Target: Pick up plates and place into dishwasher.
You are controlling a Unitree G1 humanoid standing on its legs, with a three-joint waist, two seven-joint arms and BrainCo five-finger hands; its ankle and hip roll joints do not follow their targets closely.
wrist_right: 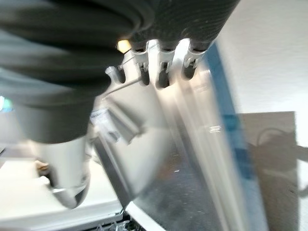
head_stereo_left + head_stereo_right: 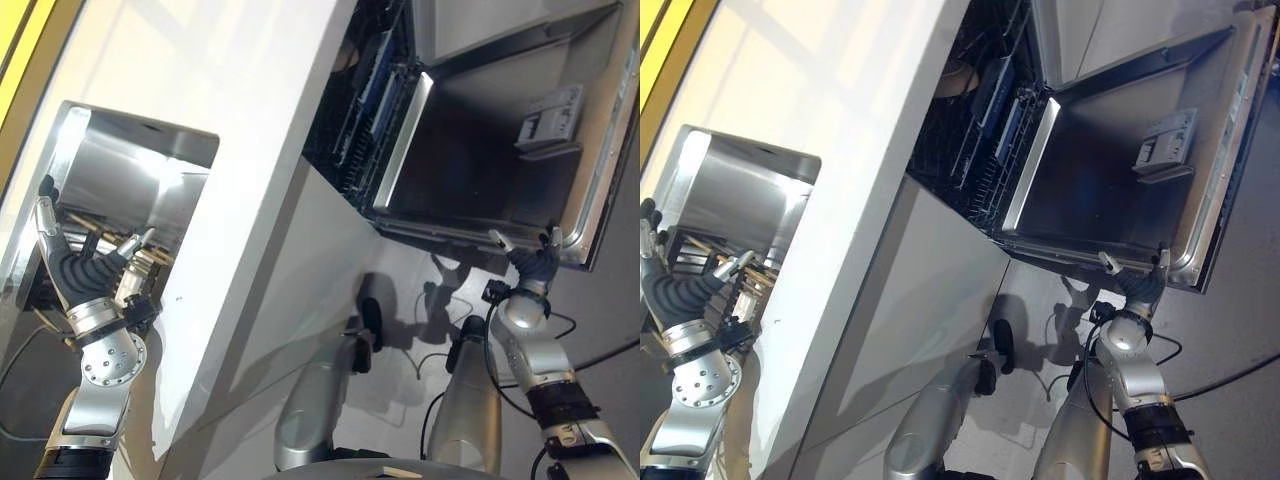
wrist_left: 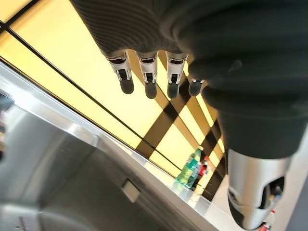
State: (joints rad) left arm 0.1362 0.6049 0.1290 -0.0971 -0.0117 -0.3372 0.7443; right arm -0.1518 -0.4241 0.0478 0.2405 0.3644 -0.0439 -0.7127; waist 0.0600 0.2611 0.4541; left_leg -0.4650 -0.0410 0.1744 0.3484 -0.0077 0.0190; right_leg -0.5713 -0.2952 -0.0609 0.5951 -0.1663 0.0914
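Dishwasher door [image 2: 1110, 185] hangs open for loading; right hand [image 2: 1137, 283] spread at its edge, left hand [image 2: 85, 268] wide, empty over sink [image 2: 125, 165].

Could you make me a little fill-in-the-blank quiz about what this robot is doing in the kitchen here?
1. The dishwasher door is hanging ____.
2. The right hand is at the edge of the dishwasher ____.
3. The left hand is over the steel ____, with its fingers straight.
4. Inside the dishwasher, the dark wire ____ already holds some dishes.

Missing words: open; door; sink; rack
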